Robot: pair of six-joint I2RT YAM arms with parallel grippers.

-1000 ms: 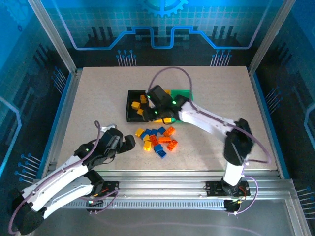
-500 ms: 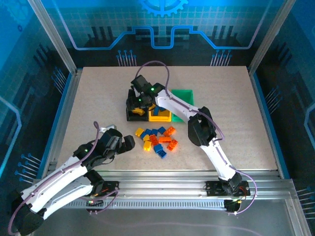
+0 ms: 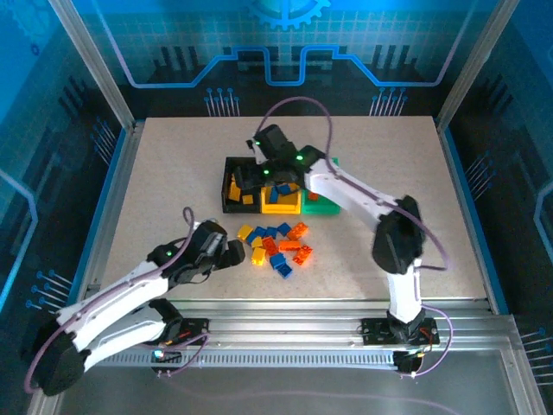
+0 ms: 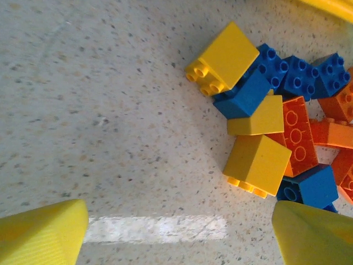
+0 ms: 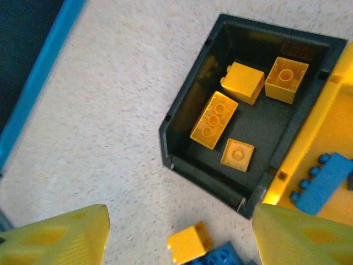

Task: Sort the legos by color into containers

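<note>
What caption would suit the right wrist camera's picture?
Open right gripper looking down on the black bin with four yellow bricks, yellow bin alongside.

The top camera sits high behind the near edge of the desk and looks down and forward over all of it. The left wrist camera hangs close above the desk, facing down past the left gripper, with the legos ahead and to its right. The right wrist camera looks down from higher up, past the right gripper, onto the black bin ahead. Both patches also lie within the top view.
</note>
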